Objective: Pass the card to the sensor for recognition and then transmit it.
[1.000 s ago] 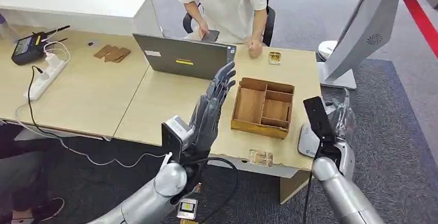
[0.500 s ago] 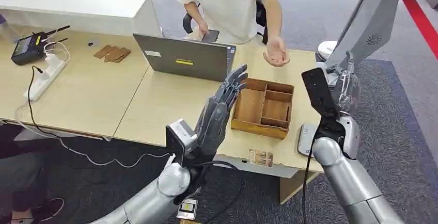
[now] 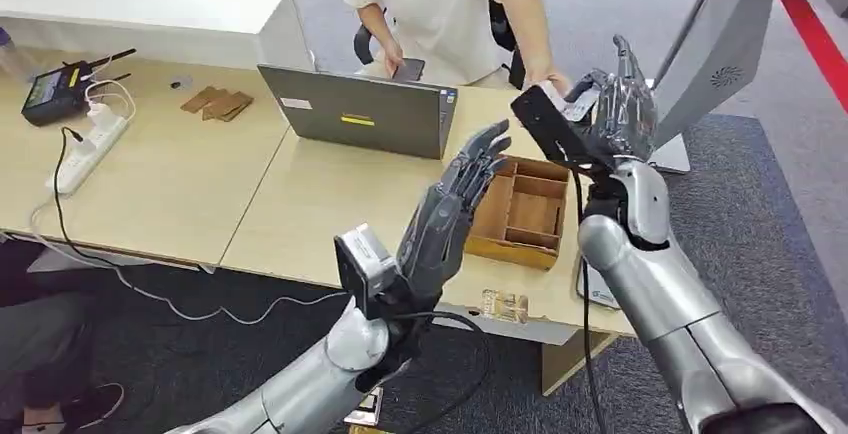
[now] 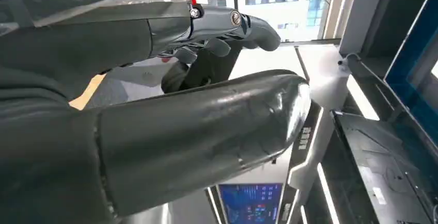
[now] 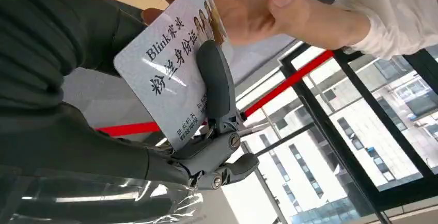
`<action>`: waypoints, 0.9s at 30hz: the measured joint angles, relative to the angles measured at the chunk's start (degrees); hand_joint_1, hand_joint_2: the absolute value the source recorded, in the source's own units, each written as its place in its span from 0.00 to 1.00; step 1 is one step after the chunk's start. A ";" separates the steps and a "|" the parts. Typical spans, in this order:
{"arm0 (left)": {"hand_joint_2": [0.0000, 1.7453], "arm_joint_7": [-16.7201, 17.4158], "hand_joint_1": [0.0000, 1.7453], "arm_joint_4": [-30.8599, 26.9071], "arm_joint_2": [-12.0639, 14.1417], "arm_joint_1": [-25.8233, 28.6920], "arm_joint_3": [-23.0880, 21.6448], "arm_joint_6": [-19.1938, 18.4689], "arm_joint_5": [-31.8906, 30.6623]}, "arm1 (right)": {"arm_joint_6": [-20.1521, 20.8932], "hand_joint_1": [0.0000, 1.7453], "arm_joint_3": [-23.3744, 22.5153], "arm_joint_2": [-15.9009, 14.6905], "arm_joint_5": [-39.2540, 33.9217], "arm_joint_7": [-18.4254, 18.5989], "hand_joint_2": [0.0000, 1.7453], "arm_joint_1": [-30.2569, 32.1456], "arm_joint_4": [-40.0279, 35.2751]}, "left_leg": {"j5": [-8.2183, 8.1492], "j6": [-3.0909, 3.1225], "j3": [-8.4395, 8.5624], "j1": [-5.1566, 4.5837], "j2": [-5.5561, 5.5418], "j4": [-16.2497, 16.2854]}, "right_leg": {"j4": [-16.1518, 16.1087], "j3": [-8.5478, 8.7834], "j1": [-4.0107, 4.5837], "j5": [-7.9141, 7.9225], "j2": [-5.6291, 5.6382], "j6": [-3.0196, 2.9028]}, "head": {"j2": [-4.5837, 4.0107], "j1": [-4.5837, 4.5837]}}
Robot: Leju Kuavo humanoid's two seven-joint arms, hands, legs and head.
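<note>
My right hand (image 3: 622,104) is raised high over the table's far right corner and grips a white printed card (image 5: 173,74). One dark finger (image 5: 216,79) lies across the card's face. A person's open hand (image 5: 248,7) is behind the card's far end, thumb still clear of it; in the head view that hand (image 3: 551,80) meets mine. My left hand (image 3: 452,212) is lifted over the table's front edge, fingers stretched and apart, holding nothing; it looms large in the left wrist view (image 4: 196,131). A white sensor pad (image 3: 598,294) sits at the table's right edge, mostly behind my right forearm.
A wooden divided tray (image 3: 525,209) sits between my arms. A grey laptop (image 3: 355,109) stands in front of the seated person (image 3: 440,4). Loose cards (image 3: 503,304) lie at the front edge. A large grey stand (image 3: 705,49) rises at the right. A power strip (image 3: 85,149) lies far left.
My right arm has swung up and inward from beside the sensor pad, carrying the card to the person's hand, which came across to meet it. My left hand drifted up and right.
</note>
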 joint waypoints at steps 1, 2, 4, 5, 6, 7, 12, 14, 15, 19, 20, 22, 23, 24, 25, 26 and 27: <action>0.00 -0.33 0.00 0.75 -0.61 -0.27 -0.11 -0.57 0.33 | 1.49 1.00 1.42 1.03 1.34 0.86 1.00 -2.21 2.26 | 0.00 0.00 0.00 0.00 0.00 0.00 | 0.00 0.00 0.00 0.00 0.00 0.00 | 0.00 0.02; 0.00 -0.70 0.00 1.88 -1.62 -0.81 -0.29 -1.82 0.77 | 3.30 1.00 3.48 2.56 3.92 2.41 1.00 -5.30 6.61 | 0.00 0.00 -0.01 0.00 0.00 0.00 | 0.00 0.00 0.00 0.00 0.00 0.00 | 0.00 0.00; 0.00 -0.92 0.00 2.60 -2.16 -0.87 -0.39 -2.84 0.83 | 4.22 1.00 4.64 3.19 5.10 3.15 1.00 -6.83 9.54 | 0.00 0.00 0.00 -0.01 0.00 0.00 | 0.00 -0.01 0.00 0.00 0.00 0.00 | 0.00 0.02; 0.00 -0.96 0.00 2.84 -2.34 -0.91 -0.42 -3.04 0.83 | 4.51 1.00 4.92 3.37 5.23 3.35 1.00 -7.18 10.43 | 0.00 0.00 0.00 -0.01 0.00 0.00 | 0.00 0.00 0.00 0.00 -0.01 0.00 | 0.00 0.00; 0.00 -1.00 0.00 3.10 -2.51 -0.95 -0.44 -3.30 0.83 | 4.77 1.00 5.05 3.52 5.29 3.54 1.00 -7.44 11.21 | 0.00 0.00 0.00 -0.01 -0.01 0.00 | 0.00 0.00 0.00 0.00 -0.01 0.00 | 0.00 0.02; 0.00 -1.11 0.00 3.30 -2.56 -0.99 -0.46 -3.58 0.83 | 4.92 1.00 5.22 3.61 5.31 3.72 1.00 -7.60 11.87 | 0.00 0.00 0.00 -0.01 -0.01 0.00 | 0.00 -0.01 0.00 0.00 -0.01 0.00 | 0.00 0.00; 0.00 -1.51 0.00 4.70 -2.99 -1.42 -0.61 -4.31 0.83 | 5.69 0.00 6.45 3.78 5.58 4.29 1.00 -8.03 16.04 | 0.01 0.01 -0.06 -0.01 -0.04 0.01 | 0.00 -0.02 0.00 0.00 -0.09 0.00 | 0.00 0.02; 0.00 -1.62 0.00 4.96 -2.99 -1.44 -0.61 -4.35 0.83 | 5.69 0.00 6.65 3.83 5.73 4.29 1.00 -8.03 16.81 | 0.01 0.01 -0.12 -0.01 -0.04 0.01 | 0.00 -0.09 0.00 -0.01 -0.09 0.01 | 0.00 0.00; 0.00 -1.62 0.00 5.16 -2.99 -1.44 -0.61 -4.35 0.83 | 5.69 0.00 6.80 3.94 5.75 4.29 1.00 -8.05 17.20 | 0.00 0.01 -0.12 -0.01 -0.04 0.02 | 0.00 -0.10 0.00 -0.01 -0.09 0.01 | 0.00 0.00; 0.00 -1.62 0.00 5.96 -2.97 -1.88 -0.70 -4.22 0.83 | 5.03 0.00 7.37 4.16 5.90 4.31 1.00 -8.52 19.11 | -0.01 0.02 -0.22 -0.01 -0.03 0.02 | 0.00 -0.19 0.00 -0.04 -0.09 0.03 | 0.00 0.00; 0.00 -1.57 0.00 6.21 -2.95 -2.05 -0.83 -3.98 0.83 | 4.68 0.00 7.63 4.37 5.97 4.40 1.00 -8.86 20.16 | -0.01 0.02 -0.22 -0.01 -0.03 0.01 | 0.00 -0.19 0.00 -0.04 -0.09 0.03 | 0.00 0.00; 0.00 -1.36 0.00 6.34 -2.95 -2.01 -0.94 -3.35 0.85 | 4.22 0.00 7.80 4.53 6.10 4.46 1.00 -8.96 20.72 | -0.01 0.02 -0.21 -0.01 -0.03 0.01 | 0.00 -0.19 0.00 -0.04 -0.07 0.02 | 0.00 0.00; 0.00 -1.20 0.00 6.34 -2.95 -2.00 -0.96 -3.11 0.92 | 4.11 0.00 7.87 4.55 6.17 4.46 1.00 -8.95 20.81 | -0.01 0.02 -0.21 -0.01 -0.03 0.01 | 0.00 -0.19 0.00 -0.03 -0.07 0.02 | 0.00 -0.02; 0.00 -1.07 0.00 6.34 -2.95 -2.01 -0.98 -2.88 0.98 | 4.00 0.00 7.98 4.57 6.25 4.46 1.00 -8.97 20.97 | -0.01 0.02 -0.20 0.00 -0.03 0.01 | 0.00 -0.18 0.00 -0.03 -0.07 0.02 | 0.00 0.02; 0.00 -0.90 0.00 6.34 -2.95 -2.00 -0.98 -2.69 1.03 | 3.79 0.00 8.05 4.61 6.32 4.48 1.00 -9.01 21.09 | -0.01 0.02 -0.20 0.00 -0.03 0.01 | 0.00 -0.18 0.00 -0.03 -0.07 0.02 | 0.00 0.00; 0.00 -0.85 0.00 6.34 -2.93 -2.00 -1.01 -2.51 1.07 | 3.63 0.00 8.07 4.66 6.34 4.48 1.00 -9.06 21.16 | 0.00 0.02 -0.20 0.00 -0.03 0.01 | 0.00 -0.17 0.00 -0.02 -0.07 0.02 | 0.00 0.02; 0.00 -0.83 0.00 6.34 -2.91 -2.00 -1.01 -2.47 1.09 | 3.37 0.00 8.11 4.81 6.41 4.48 1.00 -9.11 21.34 | 0.01 0.01 -0.19 0.00 -0.03 0.01 | 0.00 -0.17 0.00 0.00 -0.07 0.01 | 0.00 -0.02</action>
